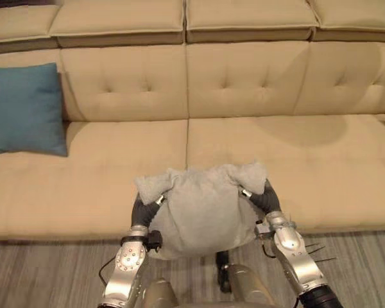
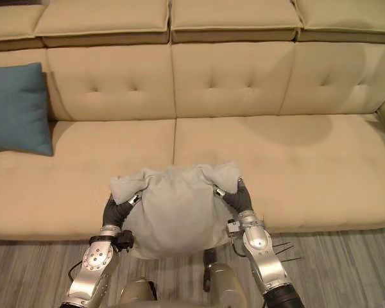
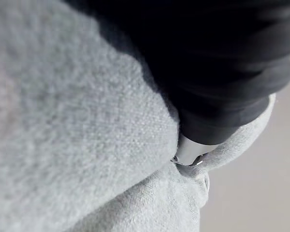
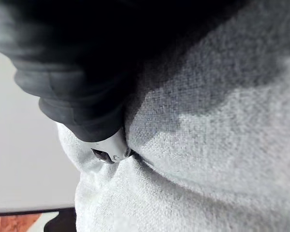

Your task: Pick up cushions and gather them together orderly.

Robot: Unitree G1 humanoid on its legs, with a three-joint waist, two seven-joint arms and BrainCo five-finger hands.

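the grey cushion hangs between both hands at the sofa's front edge, by the middle seam. the left hand and right hand sink into its upper corners, closed on the fabric. a blue cushion leans on the backrest at the sofa's left end.
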